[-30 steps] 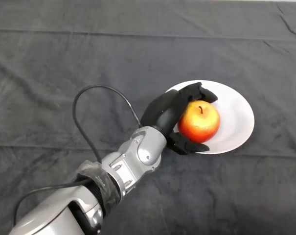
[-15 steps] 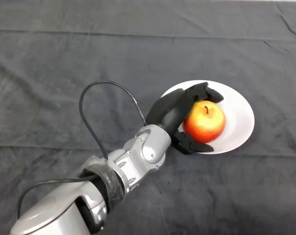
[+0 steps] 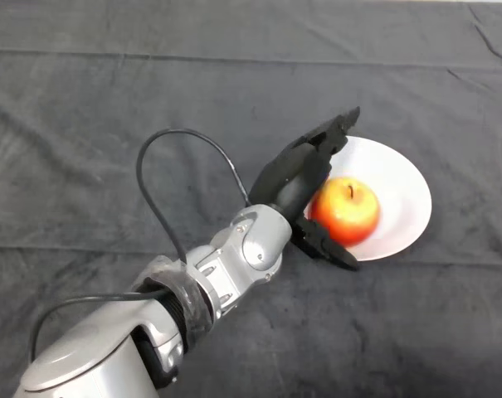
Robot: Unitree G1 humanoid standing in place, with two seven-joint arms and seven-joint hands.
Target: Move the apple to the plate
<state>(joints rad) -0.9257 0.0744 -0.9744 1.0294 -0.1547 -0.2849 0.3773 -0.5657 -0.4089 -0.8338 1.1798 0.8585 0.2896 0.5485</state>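
Observation:
A red and yellow apple (image 3: 347,210) sits upright on a white plate (image 3: 404,192) at the right of the table, stem up. My left hand (image 3: 290,180) is at the plate's left edge, right beside the apple. Its fingers (image 3: 333,133) are straight and spread away above the apple, and the thumb (image 3: 328,249) points out below it. The hand is open and holds nothing. The hand covers the plate's left rim.
A dark grey cloth (image 3: 109,124) covers the whole table. My silver-grey forearm (image 3: 226,274) crosses the lower left of the view toward the plate.
The fingers were curled round the apple; they have now straightened and let it go. The apple has settled a little to the right on the plate.

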